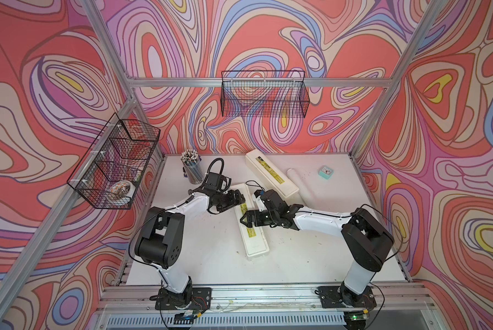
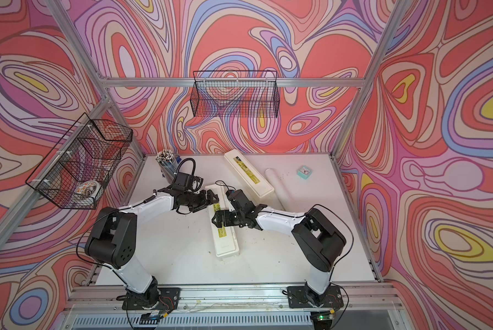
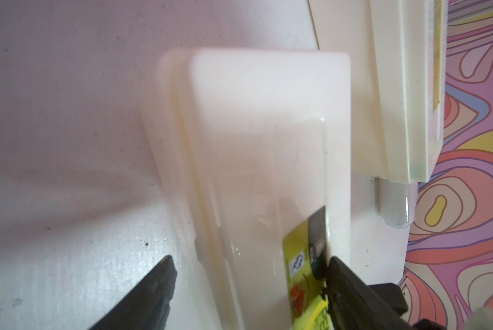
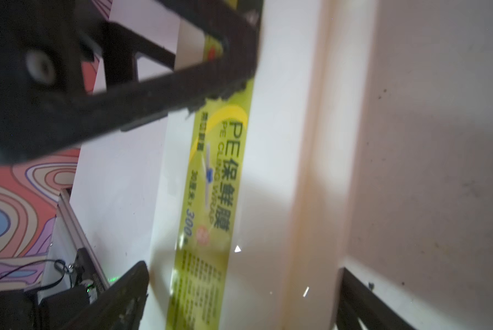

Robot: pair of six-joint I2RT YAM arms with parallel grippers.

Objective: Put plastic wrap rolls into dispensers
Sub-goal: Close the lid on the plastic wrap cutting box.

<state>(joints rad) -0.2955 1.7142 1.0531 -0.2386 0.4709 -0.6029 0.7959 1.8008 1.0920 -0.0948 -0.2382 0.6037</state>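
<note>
My left claw (image 1: 241,201) and right claw (image 1: 244,221) are sitting wide over the shut near box (image 1: 255,243); one roll (image 1: 299,184) is lying outside.

Both dispensers (image 1: 255,245) (image 1: 256,164) cream-white, lid label (image 4: 211,200) yellow-green with dark print. Roll (image 1: 298,183) whitish. Surface (image 1: 211,243) white, dark specks. Walls (image 1: 268,43): coral, lilac, blue, yellow swirl pattern. Baskets (image 1: 264,95) (image 1: 114,165) black mesh. Clock (image 1: 325,173) mint.
</note>
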